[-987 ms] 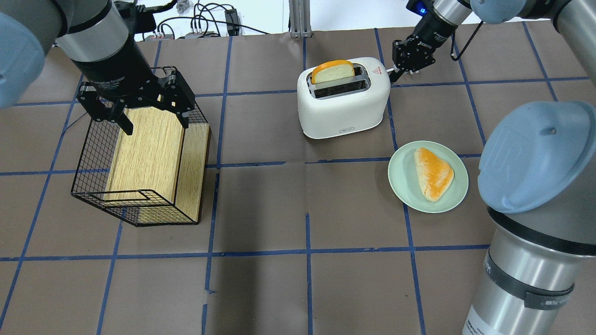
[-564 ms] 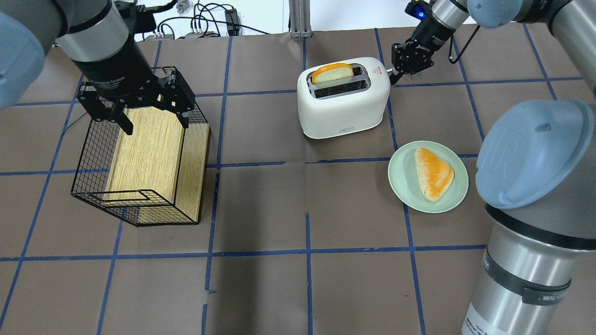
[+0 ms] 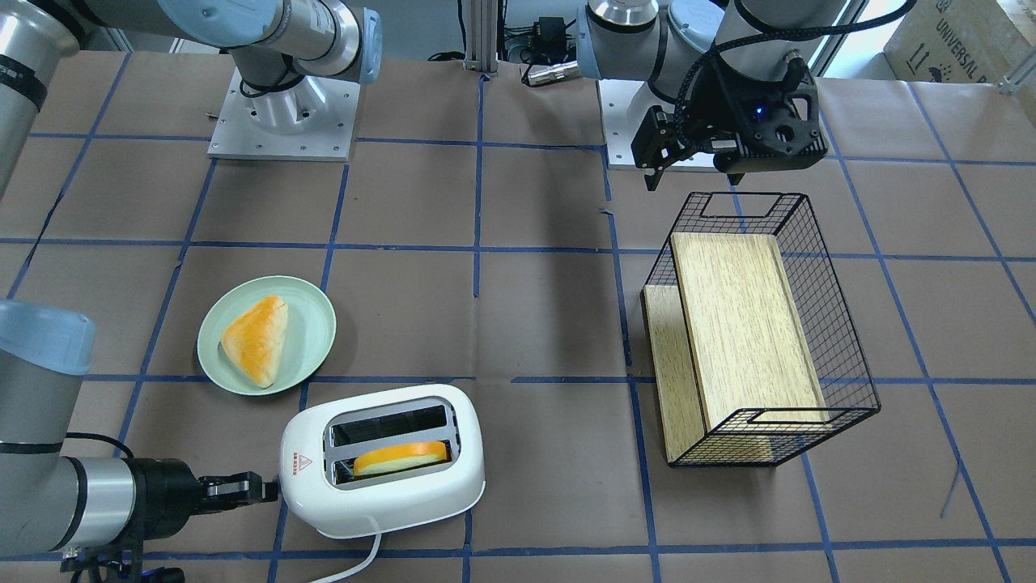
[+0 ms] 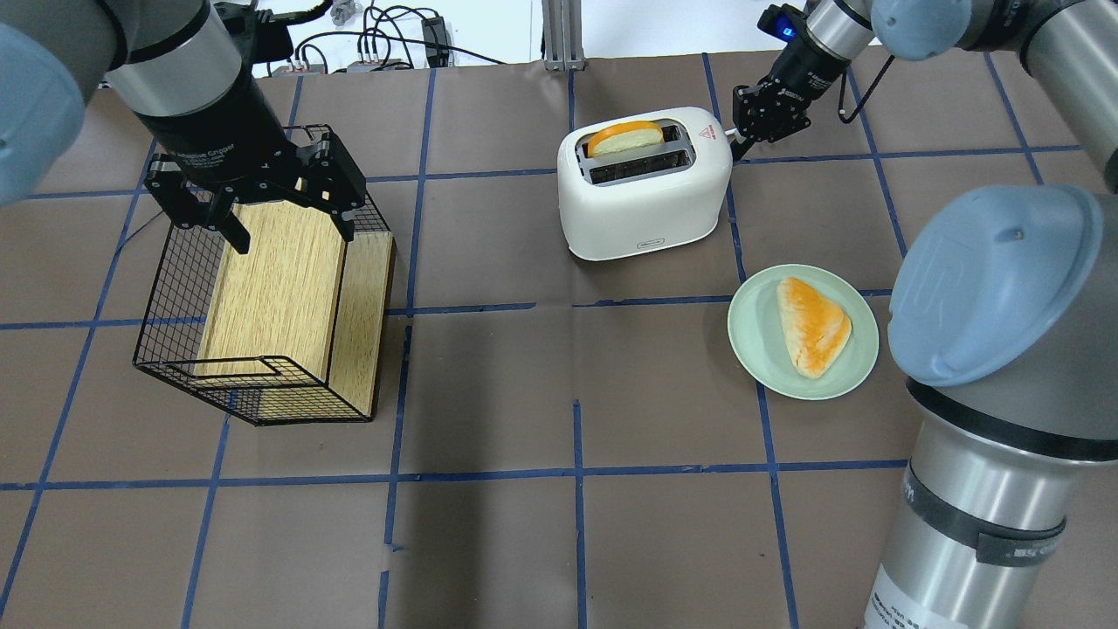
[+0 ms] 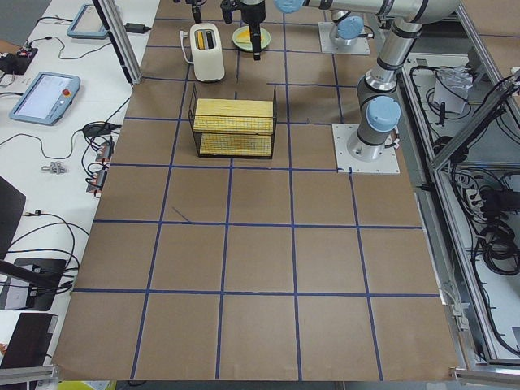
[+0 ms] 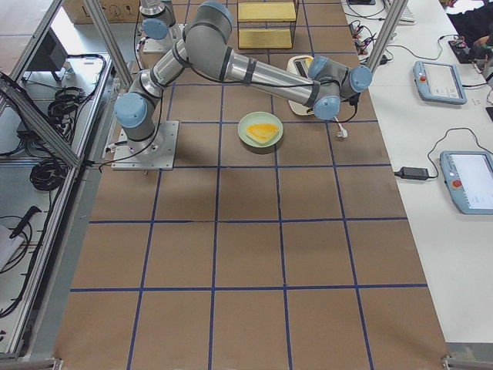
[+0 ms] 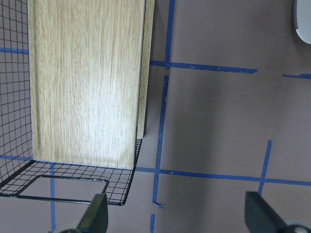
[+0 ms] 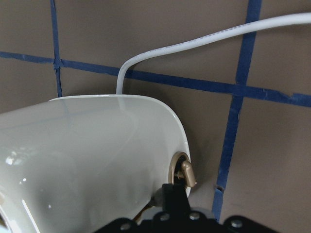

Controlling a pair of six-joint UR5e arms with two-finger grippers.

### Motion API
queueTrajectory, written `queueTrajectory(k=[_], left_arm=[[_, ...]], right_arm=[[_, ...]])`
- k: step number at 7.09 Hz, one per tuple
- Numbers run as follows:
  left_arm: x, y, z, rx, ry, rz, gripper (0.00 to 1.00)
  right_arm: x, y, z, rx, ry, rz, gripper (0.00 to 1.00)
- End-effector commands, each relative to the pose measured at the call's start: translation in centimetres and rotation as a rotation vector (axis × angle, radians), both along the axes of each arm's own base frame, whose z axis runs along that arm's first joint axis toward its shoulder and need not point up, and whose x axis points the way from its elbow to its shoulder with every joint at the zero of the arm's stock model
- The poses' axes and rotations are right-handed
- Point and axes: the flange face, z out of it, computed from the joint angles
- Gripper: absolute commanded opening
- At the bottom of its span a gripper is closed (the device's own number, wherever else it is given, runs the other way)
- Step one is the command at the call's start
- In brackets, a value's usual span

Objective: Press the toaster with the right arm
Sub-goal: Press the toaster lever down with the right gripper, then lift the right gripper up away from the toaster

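We log one toaster (image 4: 645,210), upright on the far part of the worktop (image 4: 489,550), beyond the plate (image 4: 749,354). We judge it light: a hollow, glossy plastic shell, stiff but slippery, likely to skate on the paper covering if pushed sideways. The body needs no hold. The place to act looks to be the small knob (image 8: 187,174) on its end face, pushed straight down.

The right end effector (image 4: 739,140) sits at that end with its fingers closed together on nothing. Its tip is just beside the knob; we cannot tell if it touches. The left end effector (image 4: 288,223) hangs spread open and empty over the wire basket (image 4: 170,288).

Count: two slots, one bread slice (image 4: 623,138) in the far slot, one bun (image 4: 812,325) on one plate, one basket, one cord (image 8: 194,44).
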Motion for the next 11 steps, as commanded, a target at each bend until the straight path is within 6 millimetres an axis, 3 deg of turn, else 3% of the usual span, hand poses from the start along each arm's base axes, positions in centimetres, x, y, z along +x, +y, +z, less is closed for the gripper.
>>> queueTrajectory(k=[1,2,3,4,5,7,8,9,10,11], left_arm=[[0.0,0.0,0.0,0.000,0.000,0.000,1.00],[0.0,0.0,0.0,0.000,0.000,0.000,1.00],[0.0,0.0,0.0,0.000,0.000,0.000,1.00],[0.0,0.0,0.0,0.000,0.000,0.000,1.00],[0.0,0.0,0.1,-0.001,0.000,0.000,1.00],[0.0,0.0,0.0,0.000,0.000,0.000,1.00],[0.0,0.0,0.1,-0.003,0.000,0.000,1.00],[0.0,0.0,0.0,0.000,0.000,0.000,1.00],[0.0,0.0,0.0,0.000,0.000,0.000,1.00],[0.0,0.0,0.0,0.000,0.000,0.000,1.00]], right_arm=[[0.0,-0.1,-0.1,-0.004,0.001,0.000,0.07],[0.2,-0.1,1.4,-0.018,0.017,-0.007,0.09],[0.2,-0.3,6.2,-0.076,0.088,-0.022,0.36],[-0.3,0.1,12.3,-0.151,0.287,0.021,0.99],[1.7,1.0,16.4,-0.205,0.414,0.071,1.00],[2.8,3.5,22.2,-0.274,0.552,0.109,1.00],[4.6,6.5,26.1,-0.305,0.549,0.138,1.00],[7.0,11.0,28.9,-0.258,0.534,0.175,1.00],[8.3,14.1,30.8,-0.274,0.533,0.182,1.00],[8.8,16.8,31.4,-0.263,0.539,0.187,1.00]])
